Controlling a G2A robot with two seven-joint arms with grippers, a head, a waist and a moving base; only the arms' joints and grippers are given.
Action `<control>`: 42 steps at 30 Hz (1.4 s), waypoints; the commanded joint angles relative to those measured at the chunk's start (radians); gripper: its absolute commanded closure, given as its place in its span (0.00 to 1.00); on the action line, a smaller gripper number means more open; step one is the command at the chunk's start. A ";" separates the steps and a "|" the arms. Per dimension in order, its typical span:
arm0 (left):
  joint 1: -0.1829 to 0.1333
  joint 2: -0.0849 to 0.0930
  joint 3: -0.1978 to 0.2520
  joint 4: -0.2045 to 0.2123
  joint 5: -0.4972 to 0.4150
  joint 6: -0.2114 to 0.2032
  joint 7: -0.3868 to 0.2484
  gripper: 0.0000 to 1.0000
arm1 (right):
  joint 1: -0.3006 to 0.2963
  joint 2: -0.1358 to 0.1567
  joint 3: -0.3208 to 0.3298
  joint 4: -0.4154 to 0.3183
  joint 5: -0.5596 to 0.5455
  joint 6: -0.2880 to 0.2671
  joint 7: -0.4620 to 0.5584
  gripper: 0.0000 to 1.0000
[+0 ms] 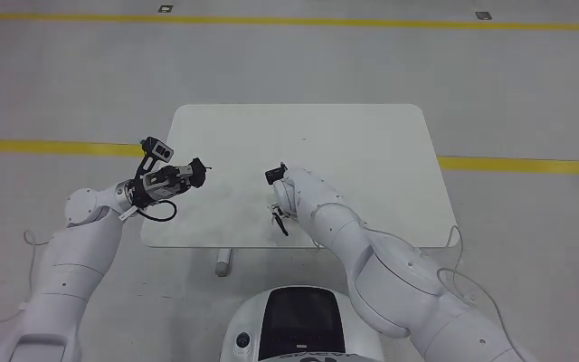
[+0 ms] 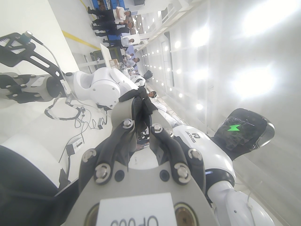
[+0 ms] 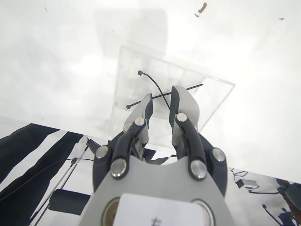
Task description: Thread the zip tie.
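Right gripper [image 3: 161, 95] is held open just above the clear tray [image 3: 212, 95], with one fingertip set to either side of the spot where two black zip ties cross. The curved zip tie [image 3: 153, 82] and the straight zip tie [image 3: 157, 97] are laid flat on the tray, one across the other. Both heads are turned toward the same side of the tray, and the straight tie's pointed tail is seen past one finger, inside the tray's rim. The tray is rested on the white table [image 3: 58, 48], close to the table's near edge. A small brown scrap [image 3: 202, 8] is seen on the table well apart from the tray. The left gripper [image 1: 201, 168] is held in the air well to the left of the tray, with its fingers drawn together; whether anything is pinched between them cannot be told.
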 commanded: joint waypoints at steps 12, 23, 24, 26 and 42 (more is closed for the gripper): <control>0.000 0.000 0.000 0.000 0.000 0.000 0.000 1.00 | 0.001 0.003 0.012 -0.006 -0.012 -0.003 0.007 1.00; 0.000 0.000 0.000 0.000 0.000 0.000 0.000 1.00 | 0.009 0.003 0.024 -0.016 -0.020 -0.001 0.002 1.00; 0.000 0.000 0.000 0.000 0.000 0.000 0.000 1.00 | 0.009 0.003 0.024 -0.017 -0.021 0.000 0.001 1.00; 0.000 0.000 0.000 0.000 0.000 0.000 0.000 1.00 | 0.010 0.003 0.026 -0.018 -0.023 0.000 0.000 1.00; 0.000 0.000 0.000 0.000 0.000 0.000 0.000 1.00 | 0.031 0.017 0.052 -0.008 -0.019 -0.084 0.015 1.00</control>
